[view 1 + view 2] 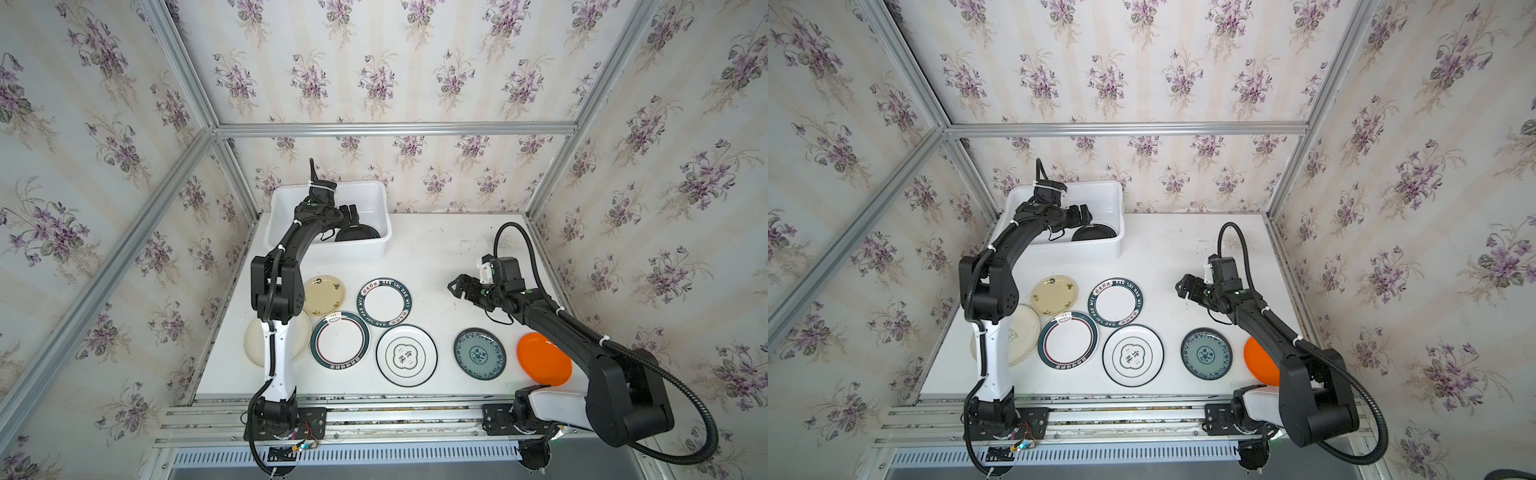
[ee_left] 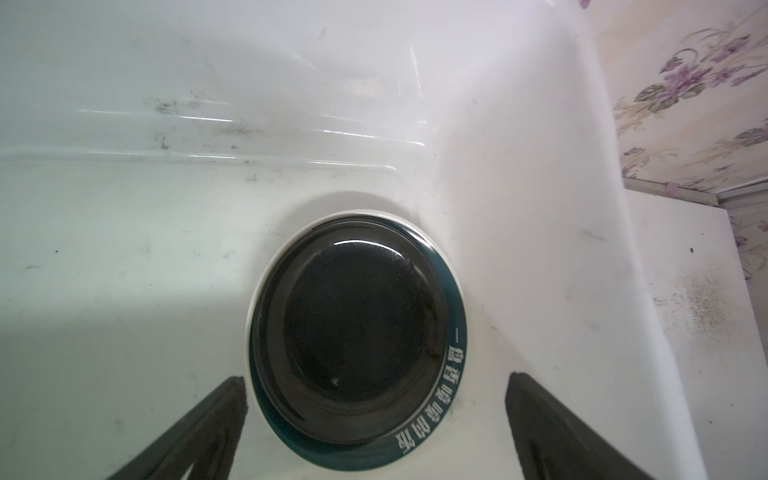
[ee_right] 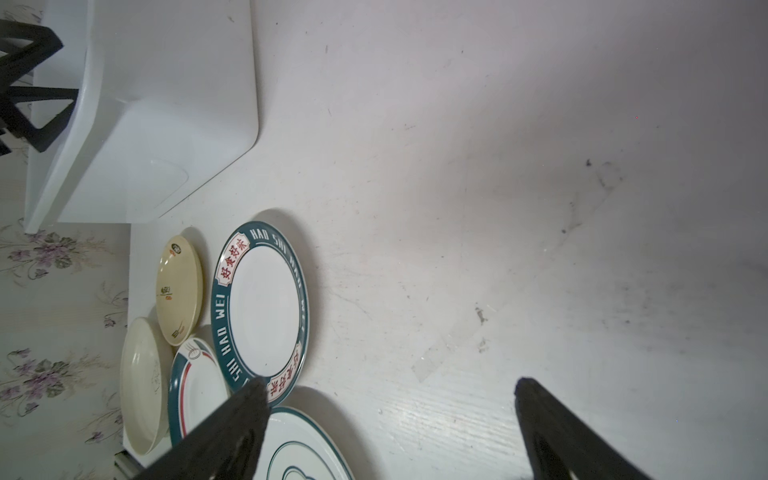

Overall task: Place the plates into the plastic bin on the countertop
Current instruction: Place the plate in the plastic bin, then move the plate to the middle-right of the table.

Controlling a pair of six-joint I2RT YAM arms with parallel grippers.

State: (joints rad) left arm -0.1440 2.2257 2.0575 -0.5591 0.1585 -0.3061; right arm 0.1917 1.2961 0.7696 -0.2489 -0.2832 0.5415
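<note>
orange plate (image 1: pixel 540 361) half under right arm (image 1: pixel 582 340), off-white plate (image 1: pixel 252 347) under left arm (image 1: pixel 277 353)

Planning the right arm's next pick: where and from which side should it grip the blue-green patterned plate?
Probably the far rim of the blue-green patterned plate, from above. It lies flat on the countertop, so only the raised rim gives purchase; that edge faces bare surface, nearest the right gripper.

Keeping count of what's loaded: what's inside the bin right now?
A black plate lies on a green-rimmed plate near a corner of the bin. The black one covers the lower plate's middle; anything beneath the stack cannot be seen.
</note>
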